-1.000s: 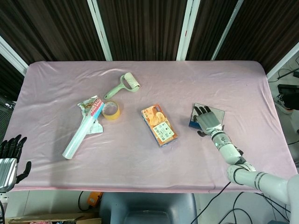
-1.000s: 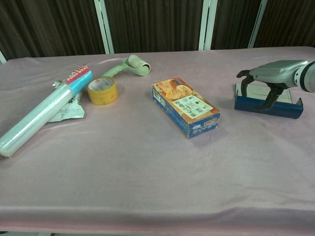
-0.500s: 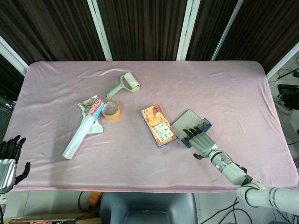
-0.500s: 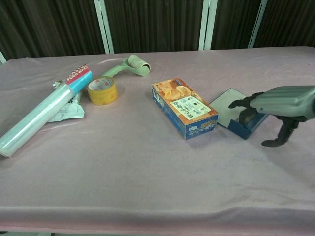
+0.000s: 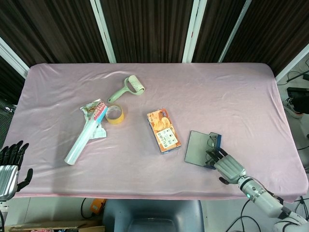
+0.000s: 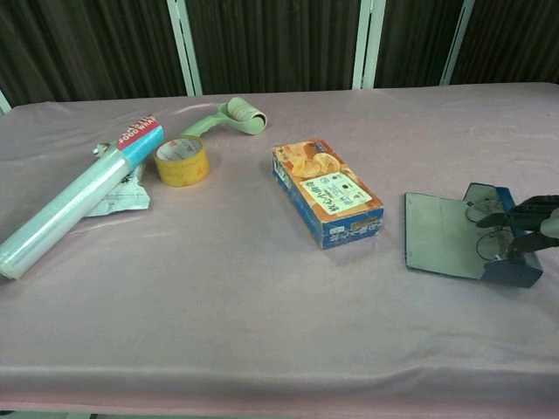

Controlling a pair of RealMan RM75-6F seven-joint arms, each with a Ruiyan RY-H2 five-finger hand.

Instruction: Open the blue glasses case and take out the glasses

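Head view has the right hand [image 5: 228, 166] down at the near right edge of the pink table [image 5: 231, 96], fingertips reaching into the open blue glasses case [image 5: 203, 149]. Honestly can't tell if it's actually got hold of the glasses [image 5: 212, 141] or is just touching them; the fingers look loosely curled over the tray. The left hand [image 5: 10, 164] only shows up in this view, hanging off the near left corner, fingers spread, nothing in it.

The chest view gives a better look at the case [image 6: 463, 236]: grey lid flopped flat toward the middle of the table, blue tray on the right, thin wire frames of the glasses [image 6: 489, 229] sitting in it, with dark fingertips [image 6: 528, 209] poking in from the frame edge right over them.

Just beside the lid is an orange snack box [image 5: 163, 130]. Further back on the left: a clear plastic roll [image 5: 86, 132] lying on a wrapper, a yellow tape ring [image 5: 115, 114], and farthest a green lint roller [image 5: 127, 89].
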